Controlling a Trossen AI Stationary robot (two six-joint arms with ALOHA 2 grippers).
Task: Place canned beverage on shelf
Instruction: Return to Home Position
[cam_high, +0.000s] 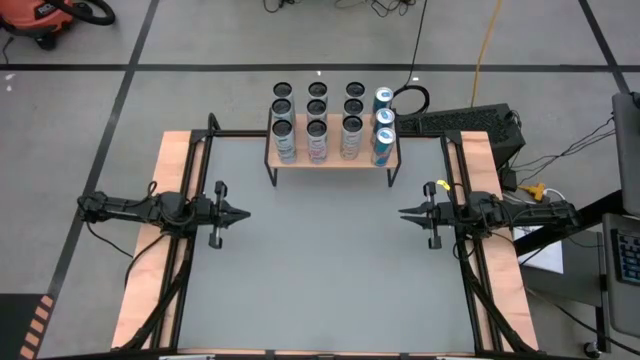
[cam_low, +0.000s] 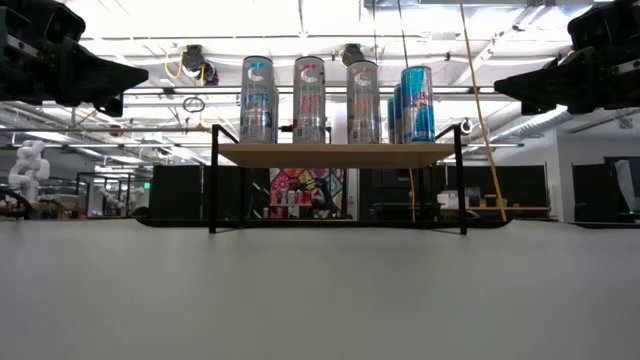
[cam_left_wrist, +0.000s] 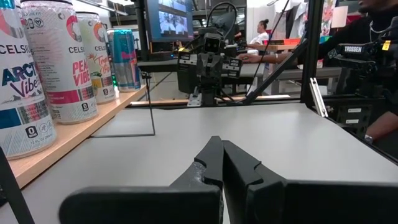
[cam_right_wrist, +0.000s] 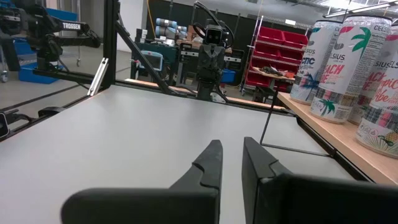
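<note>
Because the cans (cam_low: 310, 100) all stand on the shelf (cam_low: 340, 154) at twelve o'clock, your left gripper (cam_high: 240, 212) parks empty at nine, pressed together, and your right gripper (cam_high: 405, 213) at three, slightly parted.

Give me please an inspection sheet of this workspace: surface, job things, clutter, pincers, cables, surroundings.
Surface: grey table top, only the shelf stands on it.
Job's things: shelf at the far edge, centre; twelve upright cans on it, nine white cans and three blue cans at the right end.
Clutter: nothing seen.
Pincers: left pincer shut, empty, left side; right pincer open by a narrow gap, empty, right side; both raised, apart from the shelf.
Cables: yellow cable and black cable beyond the table.
Surroundings: red vacuum on the floor; person at a desk.
</note>
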